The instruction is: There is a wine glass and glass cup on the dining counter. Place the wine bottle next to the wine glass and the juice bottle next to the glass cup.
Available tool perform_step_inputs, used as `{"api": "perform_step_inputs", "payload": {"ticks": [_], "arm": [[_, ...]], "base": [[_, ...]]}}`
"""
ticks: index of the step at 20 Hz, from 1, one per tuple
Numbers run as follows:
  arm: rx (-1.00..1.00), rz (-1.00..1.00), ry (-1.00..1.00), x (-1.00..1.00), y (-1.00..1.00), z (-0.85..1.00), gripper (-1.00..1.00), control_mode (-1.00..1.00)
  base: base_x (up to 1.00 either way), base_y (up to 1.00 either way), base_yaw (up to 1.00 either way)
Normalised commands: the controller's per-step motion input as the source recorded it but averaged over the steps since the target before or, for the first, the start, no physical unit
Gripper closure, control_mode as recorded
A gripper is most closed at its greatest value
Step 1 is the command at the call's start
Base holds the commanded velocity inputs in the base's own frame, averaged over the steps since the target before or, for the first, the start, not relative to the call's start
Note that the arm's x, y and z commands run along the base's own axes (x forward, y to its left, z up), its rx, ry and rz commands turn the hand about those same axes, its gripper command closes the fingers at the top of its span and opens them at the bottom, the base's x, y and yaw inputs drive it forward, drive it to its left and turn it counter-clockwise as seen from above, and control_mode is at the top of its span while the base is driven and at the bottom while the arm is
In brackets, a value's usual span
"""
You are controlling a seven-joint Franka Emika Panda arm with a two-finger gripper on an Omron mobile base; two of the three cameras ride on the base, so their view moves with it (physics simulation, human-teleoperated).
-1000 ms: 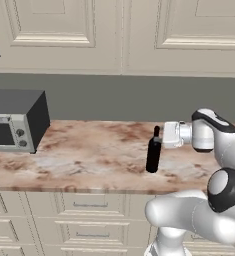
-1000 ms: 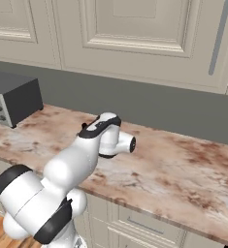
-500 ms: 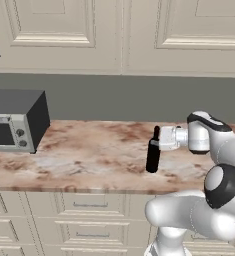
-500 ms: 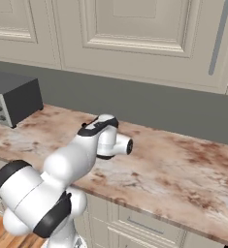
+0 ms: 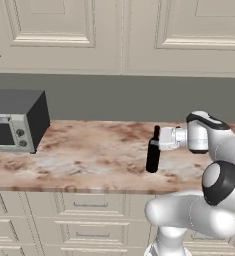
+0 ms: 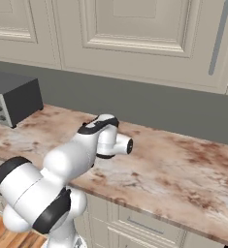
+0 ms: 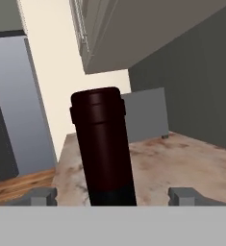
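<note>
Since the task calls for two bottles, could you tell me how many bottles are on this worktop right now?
1: the wine bottle stands upright on the marbled worktop, its neck between the tips of the gripper. The arm's body may hide another.

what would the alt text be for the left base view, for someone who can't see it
A white robot arm reaches in from the right, its pincer level with the neck of a tall black wine bottle that stands upright on a marbled worktop. A grey toaster oven sits at the left end, with cream cabinets above and drawers below.
</note>
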Motion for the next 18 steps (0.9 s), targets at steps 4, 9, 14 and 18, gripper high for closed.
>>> {"api": "perform_step_inputs", "payload": {"ticks": [4,9,14,18], "arm": [[0.0,0.0,0.0,-0.09,0.01,-0.04,1.0,-1.0],[0.0,0.01,-0.03,-0.36,0.04,0.19,1.0,-1.0],[0.0,0.04,-0.01,-0.43,0.1,0.51,1.0,-1.0],[0.0,0.05,0.0,-0.46,0.18,0.56,1.0,-1.0]], "base": [[0.0,0.0,0.0],[0.0,0.0,0.0],[0.0,0.0,0.0],[0.0,0.0,0.0]]}}
